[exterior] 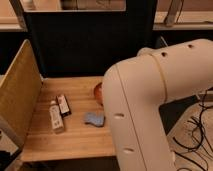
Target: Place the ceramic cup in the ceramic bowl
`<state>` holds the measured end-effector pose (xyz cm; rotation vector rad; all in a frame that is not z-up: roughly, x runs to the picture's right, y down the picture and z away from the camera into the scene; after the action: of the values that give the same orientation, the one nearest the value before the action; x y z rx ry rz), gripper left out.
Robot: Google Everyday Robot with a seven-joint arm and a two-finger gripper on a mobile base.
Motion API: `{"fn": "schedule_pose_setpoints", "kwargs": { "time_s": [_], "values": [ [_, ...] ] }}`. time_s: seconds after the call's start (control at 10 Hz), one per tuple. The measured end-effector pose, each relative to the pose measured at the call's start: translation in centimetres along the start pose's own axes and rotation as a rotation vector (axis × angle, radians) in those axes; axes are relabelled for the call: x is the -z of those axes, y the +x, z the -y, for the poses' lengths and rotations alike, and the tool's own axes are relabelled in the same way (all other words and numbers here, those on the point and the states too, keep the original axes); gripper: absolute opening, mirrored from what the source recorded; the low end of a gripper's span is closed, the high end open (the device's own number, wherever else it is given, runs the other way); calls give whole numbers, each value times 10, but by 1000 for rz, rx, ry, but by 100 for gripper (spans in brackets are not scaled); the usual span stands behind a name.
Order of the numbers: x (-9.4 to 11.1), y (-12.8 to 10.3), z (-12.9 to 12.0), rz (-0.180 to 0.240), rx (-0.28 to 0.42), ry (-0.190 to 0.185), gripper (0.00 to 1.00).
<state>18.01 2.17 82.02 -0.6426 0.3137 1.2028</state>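
A large white robot arm [150, 100] fills the right half of the frame, its jointed casing running from the upper right down to the bottom centre. The gripper is out of sight behind that bulk, with its fingers closed. At lower left lies a wooden table [75, 137]. On it rest a white bottle [56, 118] lying flat, a dark packet [63, 104] just beside it, and a small blue object [94, 119] near the arm. A reddish round object [98, 91] peeks out at the arm's edge, partly hidden. A tan pegboard panel [17, 95] stands along the table's left side, a dark backdrop [85, 45] behind. Cables [197, 135] trail at lower right.
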Motion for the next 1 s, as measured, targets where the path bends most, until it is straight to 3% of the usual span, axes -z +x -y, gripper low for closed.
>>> {"fn": "schedule_pose_setpoints", "kwargs": {
  "time_s": [0.3,0.5,0.7,1.0],
  "values": [
    [44,-32,-25,68,99,43,0],
    [54,-43,-48,84,165,47,0],
    [51,-56,-70,91,233,53,0],
    [24,-69,-81,69,277,53,0]
  ]
}}
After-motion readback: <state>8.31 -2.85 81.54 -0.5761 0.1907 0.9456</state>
